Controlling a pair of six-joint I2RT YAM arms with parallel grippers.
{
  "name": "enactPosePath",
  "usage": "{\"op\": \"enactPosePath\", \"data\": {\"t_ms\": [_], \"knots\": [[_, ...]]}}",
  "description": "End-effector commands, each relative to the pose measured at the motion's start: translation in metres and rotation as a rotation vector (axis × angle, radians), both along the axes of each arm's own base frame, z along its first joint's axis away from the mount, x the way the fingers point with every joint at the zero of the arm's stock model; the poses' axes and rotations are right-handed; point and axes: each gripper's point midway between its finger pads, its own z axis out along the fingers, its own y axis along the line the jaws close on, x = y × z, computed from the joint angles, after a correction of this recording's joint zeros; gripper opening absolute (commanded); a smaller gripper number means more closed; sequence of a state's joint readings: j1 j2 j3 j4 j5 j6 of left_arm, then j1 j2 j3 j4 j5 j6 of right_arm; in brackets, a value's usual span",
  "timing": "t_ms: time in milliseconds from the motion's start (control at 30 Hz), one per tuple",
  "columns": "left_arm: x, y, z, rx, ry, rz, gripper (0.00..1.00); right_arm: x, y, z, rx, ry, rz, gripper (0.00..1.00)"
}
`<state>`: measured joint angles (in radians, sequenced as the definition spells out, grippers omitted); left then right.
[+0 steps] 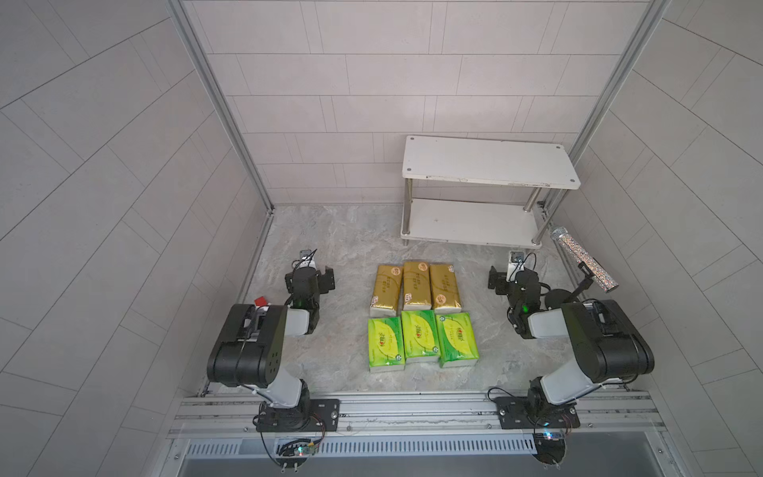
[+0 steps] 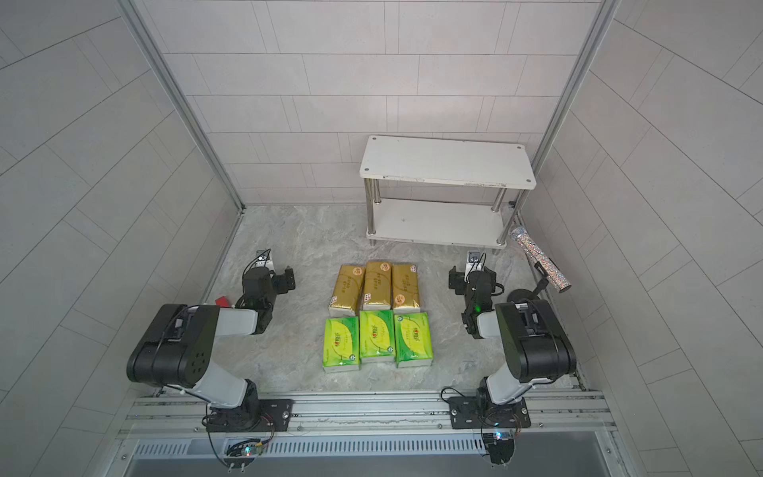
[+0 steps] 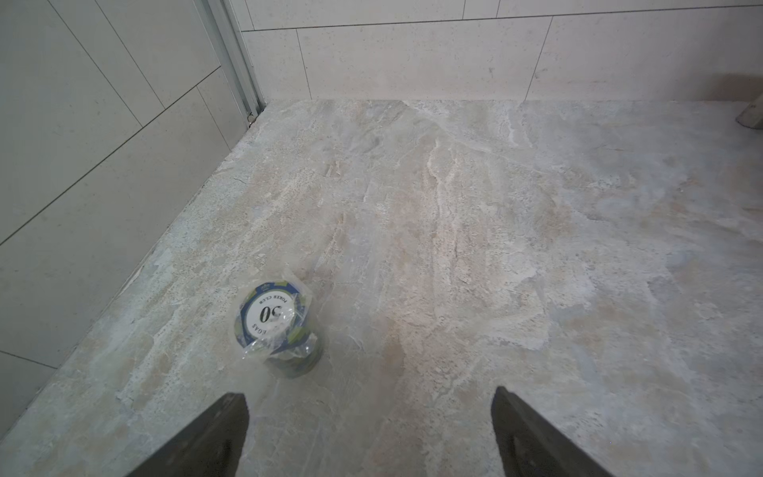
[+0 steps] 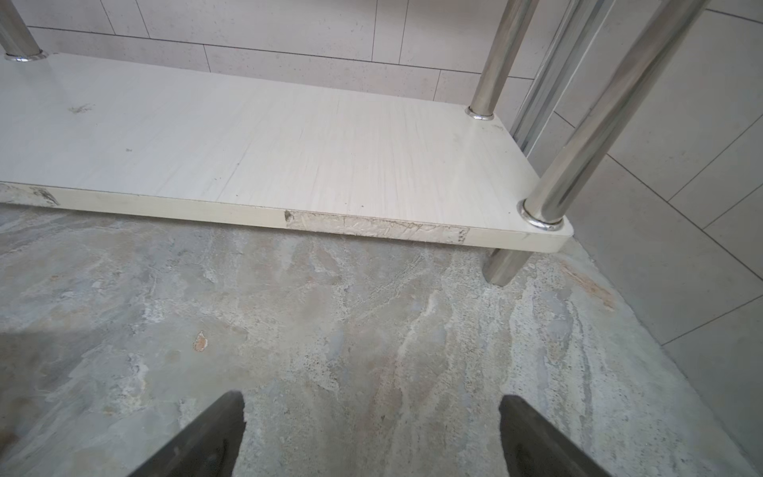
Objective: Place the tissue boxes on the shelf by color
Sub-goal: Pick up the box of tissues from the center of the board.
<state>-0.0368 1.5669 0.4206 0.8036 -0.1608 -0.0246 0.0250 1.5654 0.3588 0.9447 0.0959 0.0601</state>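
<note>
Three gold tissue boxes (image 1: 416, 291) side by side mid-worktop (image 1: 351, 247). Three green tissue boxes (image 1: 420, 336) form a second row just in front, nearer the front edge. Packs in each row touching or nearly so; rightmost green one slightly skewed. All six lie on the worktop, well apart from the shelf (image 1: 489, 165) in the back right corner.

Left claw (image 3: 369, 395) wide, holding nothing, left of the gold row. Plastic-wrapped poker chip stack (image 3: 274, 326) sits just ahead of it.

Right claw (image 4: 371, 396) wide, holding nothing, right of the gold row, facing the shelf's lower board (image 4: 289, 144) and metal posts (image 4: 501, 58).

Glitter tube (image 1: 584, 258) on a black stand (image 1: 557, 297) by the right wall. Small red item (image 1: 260, 300) peeks out behind the left arm (image 1: 247, 342).
</note>
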Motion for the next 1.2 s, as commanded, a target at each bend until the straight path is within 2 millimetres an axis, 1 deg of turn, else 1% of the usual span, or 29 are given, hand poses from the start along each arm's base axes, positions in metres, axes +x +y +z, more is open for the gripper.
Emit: {"op": "enactPosePath", "data": {"t_ms": [0, 400, 567, 633, 667, 733, 767, 833, 867, 933, 1000, 1067, 1100, 1167], "knots": [[0.003, -0.001, 0.008, 0.007, -0.048, -0.007, 1.00, 0.003, -0.001, 0.003, 0.001, -0.005, -0.003, 1.00], [0.003, -0.001, 0.008, 0.001, -0.034, -0.010, 1.00, 0.003, -0.001, 0.002, 0.004, -0.002, -0.001, 1.00], [0.002, 0.000, 0.008, -0.002, -0.026, -0.006, 1.00, 0.004, -0.002, 0.002, 0.030, 0.001, 0.013, 1.00], [0.003, 0.000, 0.010, 0.003, -0.021, -0.005, 1.00, 0.004, -0.007, 0.004, 0.023, 0.003, -0.017, 1.00], [0.004, 0.004, 0.016, 0.005, -0.039, 0.021, 1.00, 0.004, -0.011, 0.007, 0.020, 0.018, -0.041, 1.00], [0.005, 0.011, 0.026, 0.015, 0.003, 0.070, 1.00, 0.006, -0.017, 0.017, 0.016, 0.055, -0.085, 1.00], [0.005, 0.012, 0.030, 0.020, 0.028, 0.073, 1.00, 0.006, -0.019, 0.022, 0.018, 0.075, -0.099, 1.00], [0.006, 0.011, 0.041, 0.041, 0.083, 0.082, 1.00, 0.007, -0.016, 0.028, 0.011, 0.118, -0.080, 1.00], [0.006, 0.015, 0.051, 0.058, 0.074, 0.120, 1.00, 0.005, -0.014, 0.032, 0.009, 0.131, -0.079, 1.00], [0.003, 0.026, 0.068, 0.032, 0.036, 0.213, 1.00, -0.003, -0.012, 0.040, 0.023, 0.139, -0.099, 1.00], [-0.002, 0.031, 0.084, 0.016, 0.026, 0.268, 1.00, -0.009, -0.005, 0.051, 0.046, 0.151, -0.109, 1.00], [-0.007, 0.029, 0.099, 0.022, 0.049, 0.285, 1.00, -0.017, 0.006, 0.058, 0.053, 0.177, -0.118, 1.00], [-0.010, 0.026, 0.105, 0.020, 0.060, 0.288, 1.00, -0.018, 0.013, 0.066, 0.060, 0.177, -0.113, 0.99], [-0.013, 0.022, 0.114, -0.028, 0.067, 0.291, 1.00, -0.026, 0.024, 0.070, 0.098, 0.214, -0.113, 0.99]]}}
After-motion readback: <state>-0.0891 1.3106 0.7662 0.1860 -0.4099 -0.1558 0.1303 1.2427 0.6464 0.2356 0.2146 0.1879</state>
